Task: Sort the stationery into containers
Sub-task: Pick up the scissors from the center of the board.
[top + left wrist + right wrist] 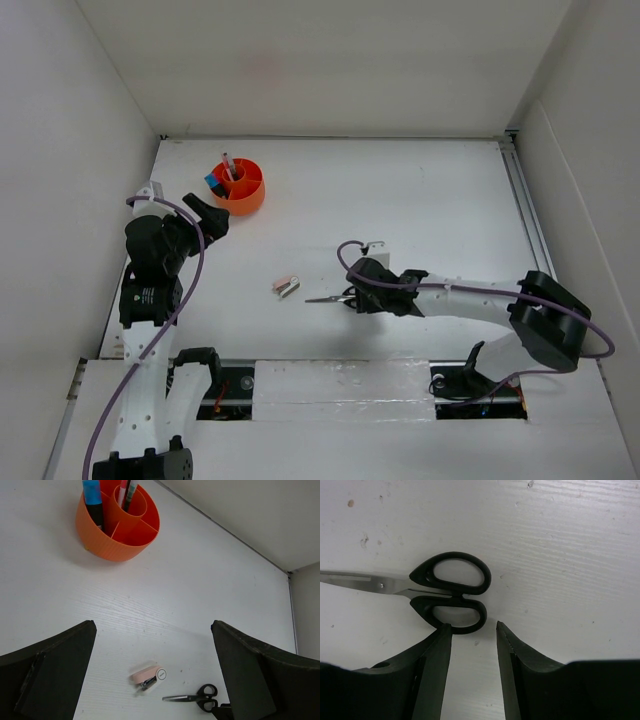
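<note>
The black-handled scissors [332,298] lie flat on the table, blades pointing left; they also show in the right wrist view [451,591] and the left wrist view [195,697]. My right gripper [352,297] is open just behind the handles [473,626], its left fingertip at the lower ring. The beige-silver stapler [287,286] lies left of the scissors, also in the left wrist view [148,676]. The orange tub [238,186] stands at the back left and holds a blue-capped highlighter [93,501] and pens [126,492]. My left gripper [208,216] is open and empty near the tub [118,524].
White walls close in the table on the left, back and right. A rail [525,200] runs along the right edge. The arm bases sit at the near edge.
</note>
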Controlling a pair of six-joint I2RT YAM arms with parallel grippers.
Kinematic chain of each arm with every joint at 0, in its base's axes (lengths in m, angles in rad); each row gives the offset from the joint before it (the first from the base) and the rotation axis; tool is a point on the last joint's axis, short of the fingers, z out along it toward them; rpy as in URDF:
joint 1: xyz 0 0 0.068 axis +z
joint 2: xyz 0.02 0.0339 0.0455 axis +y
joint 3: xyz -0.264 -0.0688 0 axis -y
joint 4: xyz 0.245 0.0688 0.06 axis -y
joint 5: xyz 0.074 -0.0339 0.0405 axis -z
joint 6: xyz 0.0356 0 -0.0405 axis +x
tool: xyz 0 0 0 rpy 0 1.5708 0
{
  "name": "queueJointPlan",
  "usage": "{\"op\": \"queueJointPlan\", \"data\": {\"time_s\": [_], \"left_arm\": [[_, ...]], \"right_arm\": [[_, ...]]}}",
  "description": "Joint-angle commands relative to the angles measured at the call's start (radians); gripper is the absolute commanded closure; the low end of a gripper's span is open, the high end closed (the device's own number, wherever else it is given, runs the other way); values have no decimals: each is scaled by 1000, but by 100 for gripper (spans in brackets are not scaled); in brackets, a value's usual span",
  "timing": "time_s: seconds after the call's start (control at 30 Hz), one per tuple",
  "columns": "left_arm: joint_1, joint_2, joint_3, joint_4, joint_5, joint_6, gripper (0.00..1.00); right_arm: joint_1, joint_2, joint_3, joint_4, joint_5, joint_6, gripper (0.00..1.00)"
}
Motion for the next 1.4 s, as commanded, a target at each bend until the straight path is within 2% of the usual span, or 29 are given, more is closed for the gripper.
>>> {"op": "queueJointPlan", "data": {"time_s": [0.0,0.6,0.63,0.77,0.83,0.9,1.03,1.17,1.37], "left_arm": [[-4,-2,18,44,14,14,0],[-4,-2,18,44,24,14,0],[-4,-2,18,44,24,14,0],[-4,-2,18,44,24,14,0],[-4,-2,18,44,24,14,0],[-4,-2,18,44,24,14,0],[-4,7,18,44,33,14,0],[-4,26,7,72,103,36,0],[-4,59,-46,166,419,56,0]], "right_arm": [[10,-2,-17,12,14,24,53],[0,108,29,-8,41,24,56],[-11,108,29,-8,41,12,58],[-29,118,9,22,-5,-6,78],[-40,118,0,47,-20,-7,92],[-40,118,0,56,-32,-16,100],[-40,138,0,56,-32,-34,100],[-40,83,9,27,43,-34,100],[-40,-88,29,-33,156,-88,100]]}}
